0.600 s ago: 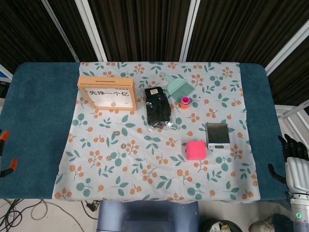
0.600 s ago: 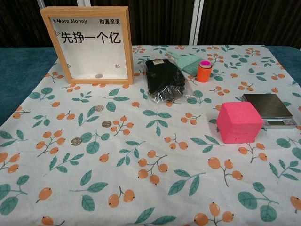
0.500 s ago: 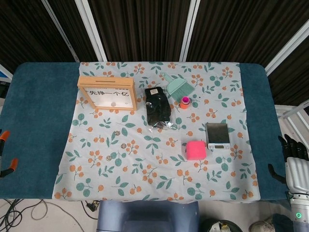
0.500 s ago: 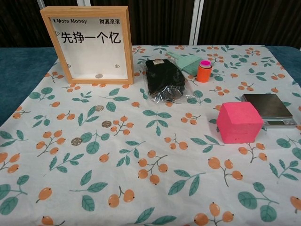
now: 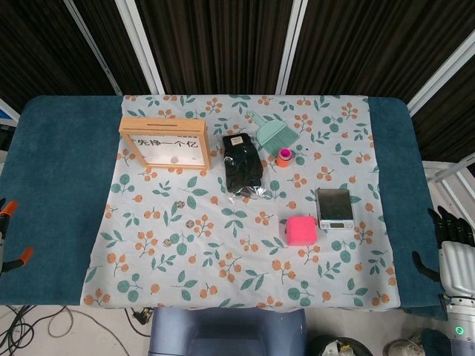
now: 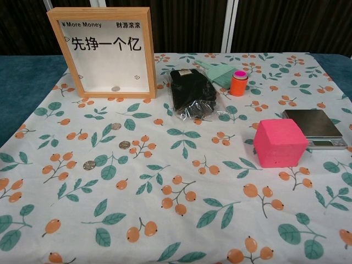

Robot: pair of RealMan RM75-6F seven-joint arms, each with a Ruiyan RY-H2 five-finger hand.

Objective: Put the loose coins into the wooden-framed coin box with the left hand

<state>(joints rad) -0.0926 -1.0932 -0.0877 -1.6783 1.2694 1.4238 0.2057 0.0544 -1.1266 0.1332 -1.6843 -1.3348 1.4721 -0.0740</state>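
Three coins [image 6: 115,126] lie loose on the cloth [image 6: 181,231] before the upright coin box [image 6: 102,52]; left hand [image 5: 9,233] barely visible, grip unclear; right hand [image 5: 453,248] seemingly spread, empty

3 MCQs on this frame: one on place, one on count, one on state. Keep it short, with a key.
1. Where do the loose coins lie?
A. On the scale
B. On the cloth in front of the coin box
C. Beside the pink block

2. How many loose coins show on the cloth?
A. One
B. Three
C. Six

3. What is the state of the coin box?
A. Upright, one coin inside
B. Lying flat, empty
C. Held by the left hand

Key:
1 B: the coins sit on the floral cloth nearer the camera than the box.
2 B: the chest view shows three, at and.
3 A: it stands upright with a coin at its bottom.
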